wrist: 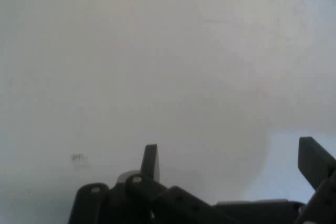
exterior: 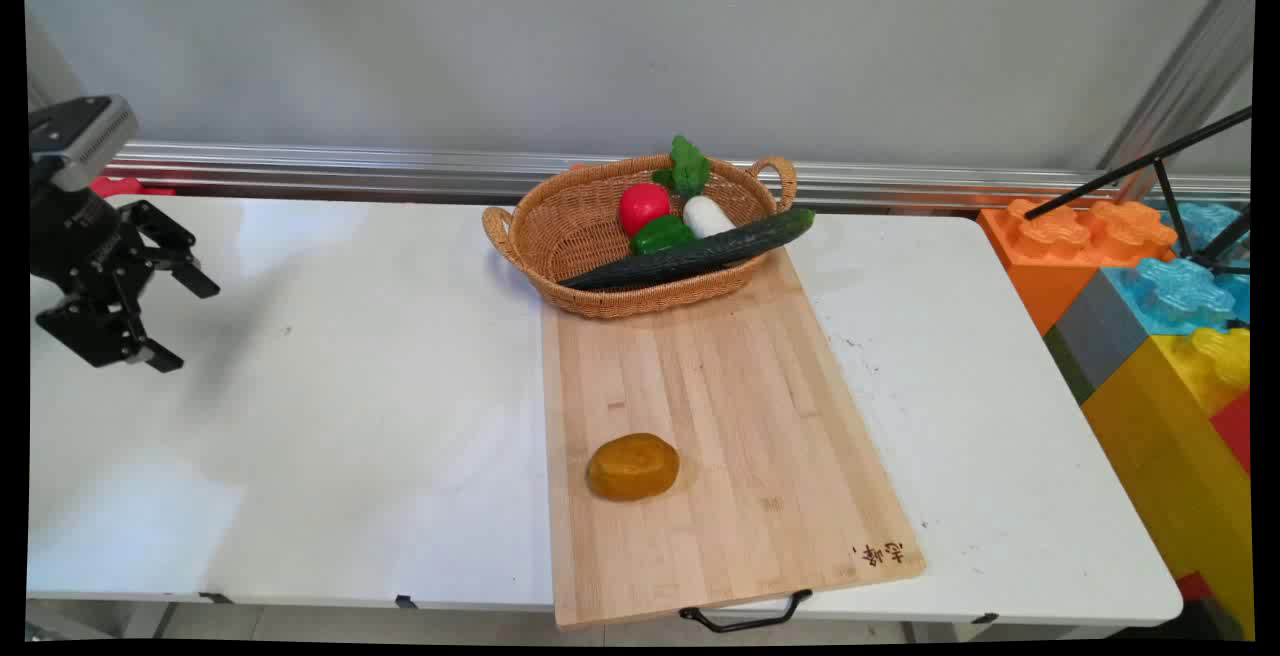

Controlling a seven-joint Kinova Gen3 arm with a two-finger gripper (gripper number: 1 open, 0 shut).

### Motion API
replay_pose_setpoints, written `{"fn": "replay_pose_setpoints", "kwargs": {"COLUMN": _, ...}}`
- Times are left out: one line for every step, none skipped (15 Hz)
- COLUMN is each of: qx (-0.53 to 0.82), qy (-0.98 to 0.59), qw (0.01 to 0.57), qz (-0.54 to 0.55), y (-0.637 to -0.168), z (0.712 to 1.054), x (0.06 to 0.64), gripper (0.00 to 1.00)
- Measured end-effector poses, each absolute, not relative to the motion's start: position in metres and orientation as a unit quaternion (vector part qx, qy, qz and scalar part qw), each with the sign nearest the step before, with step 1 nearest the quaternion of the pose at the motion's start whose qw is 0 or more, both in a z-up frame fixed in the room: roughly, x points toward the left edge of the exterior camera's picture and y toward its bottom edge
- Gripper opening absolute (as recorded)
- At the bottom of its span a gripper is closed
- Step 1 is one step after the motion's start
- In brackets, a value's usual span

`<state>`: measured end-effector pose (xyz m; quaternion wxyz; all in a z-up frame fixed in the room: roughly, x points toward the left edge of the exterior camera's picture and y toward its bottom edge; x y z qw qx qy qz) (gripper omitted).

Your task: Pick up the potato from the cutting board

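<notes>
My tool [exterior: 185, 321] is matt black plastic over a smooth white worktop [exterior: 330, 416]. The board [exterior: 730, 416] is pale, matt wood strips with a black metal handle [exterior: 745, 618]; the basket [exterior: 580, 226] is rough woven wicker; the cucumber [exterior: 690, 254] shines.

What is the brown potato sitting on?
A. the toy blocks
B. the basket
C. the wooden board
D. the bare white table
C: the potato lies on the wooden board, near its front left part, well apart from the basket standing at the board's far end.
</notes>
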<state>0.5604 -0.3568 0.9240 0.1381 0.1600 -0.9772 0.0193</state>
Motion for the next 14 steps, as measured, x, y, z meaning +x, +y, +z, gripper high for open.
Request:
{"fn": "replay_pose_setpoints", "kwargs": {"qx": 0.160, "qy": -0.976, "qw": 0.145, "qz": 0.019, "y": -0.356, "z": 0.921, "x": 0.559, "gripper": 1.00}}
{"fn": "replay_pose_setpoints", "kwargs": {"qx": 0.161, "qy": -0.975, "qw": 0.152, "qz": 0.018, "y": -0.356, "z": 0.920, "x": 0.555, "gripper": 1.00}}
{"fn": "replay_pose_setpoints", "kwargs": {"qx": 0.163, "qy": -0.973, "qw": 0.163, "qz": 0.018, "y": -0.356, "z": 0.919, "x": 0.548, "gripper": 1.00}}
{"fn": "replay_pose_setpoints", "kwargs": {"qx": 0.163, "qy": -0.971, "qw": 0.172, "qz": 0.018, "y": -0.356, "z": 0.919, "x": 0.541, "gripper": 1.00}}
{"fn": "replay_pose_setpoints", "kwargs": {"qx": 0.166, "qy": -0.969, "qw": 0.182, "qz": 0.020, "y": -0.356, "z": 0.920, "x": 0.531, "gripper": 1.00}}
{"fn": "replay_pose_setpoints", "kwargs": {"qx": 0.168, "qy": -0.967, "qw": 0.191, "qz": 0.022, "y": -0.356, "z": 0.920, "x": 0.519, "gripper": 1.00}}
{"fn": "replay_pose_setpoints", "kwargs": {"qx": 0.170, "qy": -0.965, "qw": 0.197, "qz": 0.024, "y": -0.356, "z": 0.920, "x": 0.511, "gripper": 1.00}}
{"fn": "replay_pose_setpoints", "kwargs": {"qx": 0.174, "qy": -0.962, "qw": 0.206, "qz": 0.027, "y": -0.356, "z": 0.920, "x": 0.498, "gripper": 1.00}}
{"fn": "replay_pose_setpoints", "kwargs": {"qx": 0.180, "qy": -0.959, "qw": 0.216, "qz": 0.028, "y": -0.355, "z": 0.919, "x": 0.477, "gripper": 1.00}}
{"fn": "replay_pose_setpoints", "kwargs": {"qx": 0.185, "qy": -0.957, "qw": 0.223, "qz": 0.028, "y": -0.354, "z": 0.917, "x": 0.460, "gripper": 1.00}}
{"fn": "replay_pose_setpoints", "kwargs": {"qx": 0.190, "qy": -0.955, "qw": 0.228, "qz": 0.029, "y": -0.354, "z": 0.916, "x": 0.443, "gripper": 1.00}}
{"fn": "replay_pose_setpoints", "kwargs": {"qx": 0.193, "qy": -0.953, "qw": 0.232, "qz": 0.029, "y": -0.354, "z": 0.914, "x": 0.421, "gripper": 1.00}}
{"fn": "replay_pose_setpoints", "kwargs": {"qx": 0.195, "qy": -0.952, "qw": 0.235, "qz": 0.028, "y": -0.355, "z": 0.913, "x": 0.401, "gripper": 1.00}}
{"fn": "replay_pose_setpoints", "kwargs": {"qx": 0.195, "qy": -0.951, "qw": 0.238, "qz": 0.028, "y": -0.356, "z": 0.911, "x": 0.383, "gripper": 1.00}}
